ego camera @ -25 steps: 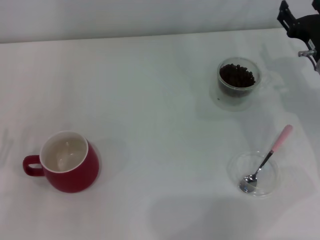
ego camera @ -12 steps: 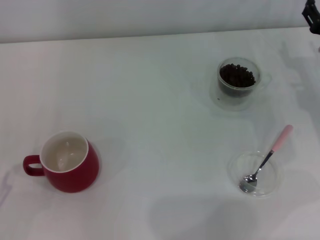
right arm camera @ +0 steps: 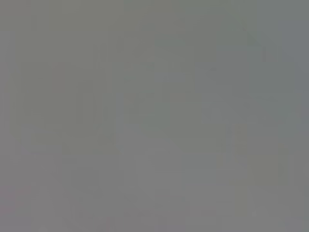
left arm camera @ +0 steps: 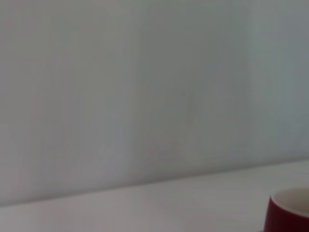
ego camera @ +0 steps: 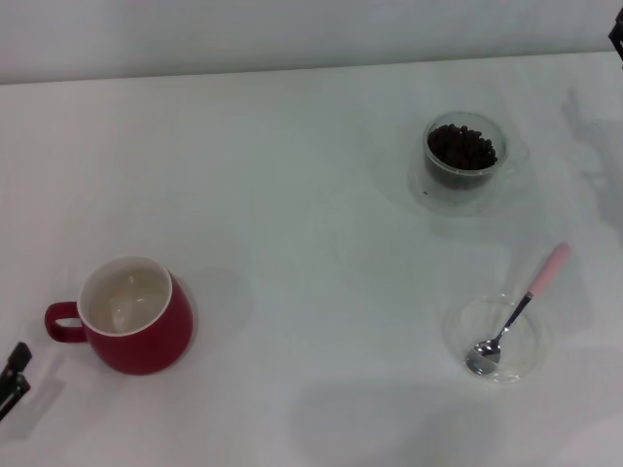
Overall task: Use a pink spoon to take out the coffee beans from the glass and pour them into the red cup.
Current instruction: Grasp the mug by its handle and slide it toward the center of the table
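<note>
The pink spoon (ego camera: 516,316) is lying in a shallow clear round dish (ego camera: 458,326) near the right front of the white surface (ego camera: 311,224). Its shiny metal bowl sits down inside the dish, and the pale pink handle sticks out over the rim, angled up and away toward the far right. Nothing is holding it.

Farther back on the same side is the glass (ego camera: 465,161), a little clear double-walled cup standing upright, well apart from the dish. The coffee beans (ego camera: 462,148) are piled inside it, dark and nearly black, filling it close to the top. One tiny dark speck sits on the surface just beside the glass base, too small to say what it is.

Way over on the left front sits the red cup (ego camera: 131,316), upright, white inside and looking empty, its loop handle pointing to the left. The left wrist view catches just a corner of it (left arm camera: 288,212) with the plain wall behind.

The left claw (ego camera: 12,377) is only barely poking in at the bottom left corner of the head view, just beside the red cup handle but not touching it. I can't tell whether it's apart or together from that sliver. The right claw (ego camera: 617,39) is just a dark bit at the top right edge, well apart from the glass, and again I can't tell its state. The right wrist view shows nothing but flat grey.
</note>
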`<action>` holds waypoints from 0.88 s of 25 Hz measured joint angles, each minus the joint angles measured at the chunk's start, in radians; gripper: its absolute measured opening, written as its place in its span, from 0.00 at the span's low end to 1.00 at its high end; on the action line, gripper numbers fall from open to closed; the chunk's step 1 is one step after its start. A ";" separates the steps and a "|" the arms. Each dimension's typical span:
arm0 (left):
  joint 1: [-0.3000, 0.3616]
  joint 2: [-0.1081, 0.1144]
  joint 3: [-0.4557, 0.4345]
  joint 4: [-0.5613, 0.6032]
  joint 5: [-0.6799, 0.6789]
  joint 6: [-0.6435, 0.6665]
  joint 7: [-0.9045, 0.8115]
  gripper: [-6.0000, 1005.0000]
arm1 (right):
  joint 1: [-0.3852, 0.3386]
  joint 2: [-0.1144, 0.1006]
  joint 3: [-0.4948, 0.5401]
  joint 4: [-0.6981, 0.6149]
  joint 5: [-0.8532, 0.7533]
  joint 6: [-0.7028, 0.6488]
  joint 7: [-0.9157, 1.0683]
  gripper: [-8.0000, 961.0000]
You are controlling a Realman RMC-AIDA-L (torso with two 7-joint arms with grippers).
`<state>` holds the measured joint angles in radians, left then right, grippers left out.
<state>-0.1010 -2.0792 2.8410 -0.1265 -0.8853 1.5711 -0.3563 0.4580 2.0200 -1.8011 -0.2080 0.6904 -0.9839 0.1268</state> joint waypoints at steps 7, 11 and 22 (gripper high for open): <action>-0.006 -0.002 0.000 0.006 0.029 -0.059 0.001 0.88 | -0.005 -0.001 0.000 0.001 0.000 -0.007 0.008 0.87; -0.027 -0.004 0.000 0.015 0.036 -0.076 0.004 0.88 | -0.004 0.000 -0.004 0.000 -0.002 -0.007 0.008 0.87; -0.076 -0.003 0.000 0.064 0.059 -0.165 0.010 0.88 | -0.004 0.002 -0.002 -0.001 -0.002 0.000 0.010 0.87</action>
<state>-0.1770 -2.0822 2.8409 -0.0622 -0.8263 1.4061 -0.3461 0.4540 2.0218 -1.8029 -0.2090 0.6888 -0.9839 0.1364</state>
